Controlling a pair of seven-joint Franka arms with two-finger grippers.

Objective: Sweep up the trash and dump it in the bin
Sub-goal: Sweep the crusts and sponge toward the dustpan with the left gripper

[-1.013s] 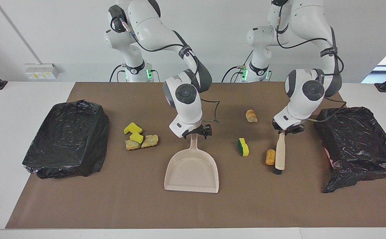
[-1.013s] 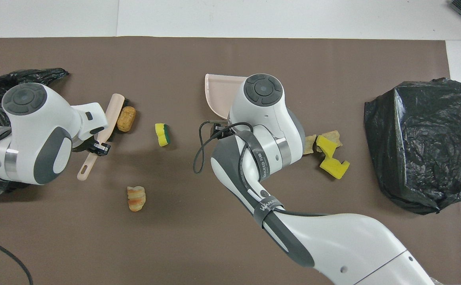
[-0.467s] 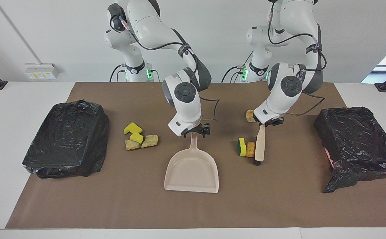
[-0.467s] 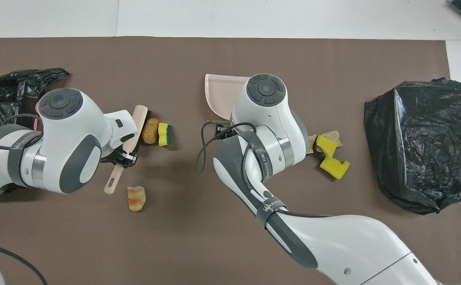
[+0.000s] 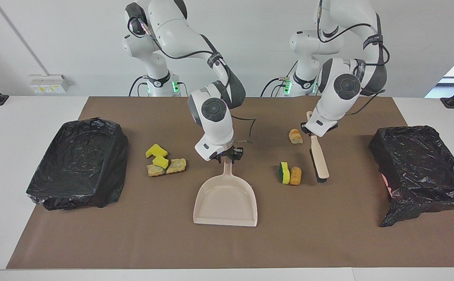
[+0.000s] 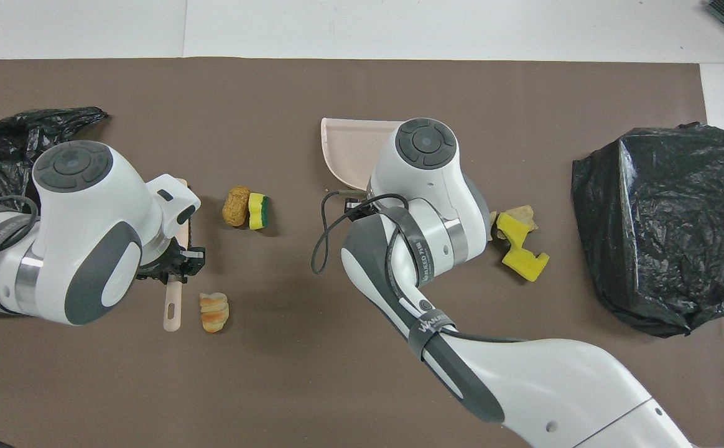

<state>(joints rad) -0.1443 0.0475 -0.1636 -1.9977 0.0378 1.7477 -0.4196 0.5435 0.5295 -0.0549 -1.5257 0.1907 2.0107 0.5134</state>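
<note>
The left end effector (image 5: 313, 134), clamped on the brush (image 5: 318, 158), has lifted off the pushed-together trash (image 5: 290, 174). The right end effector (image 5: 227, 156) is just closing on the dustpan (image 5: 227, 199) handle, so scooping can start soon.

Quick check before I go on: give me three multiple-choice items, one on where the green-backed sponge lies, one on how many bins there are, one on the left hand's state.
1. The green-backed sponge lies:
A. in the dustpan
B. against a tan lump, between dustpan and brush
C. on a bin

2. Black-bagged bins on the table:
A. one
B. two
C. three

3. The left hand is:
A. open and empty
B. shut on the brush
C. shut on a sponge

Answers:
1. B, sponge and lump touch each other beside the brush head.
2. B, one bin sits at the right arm's end and one at the left arm's.
3. B, it grips the brush handle.
</note>
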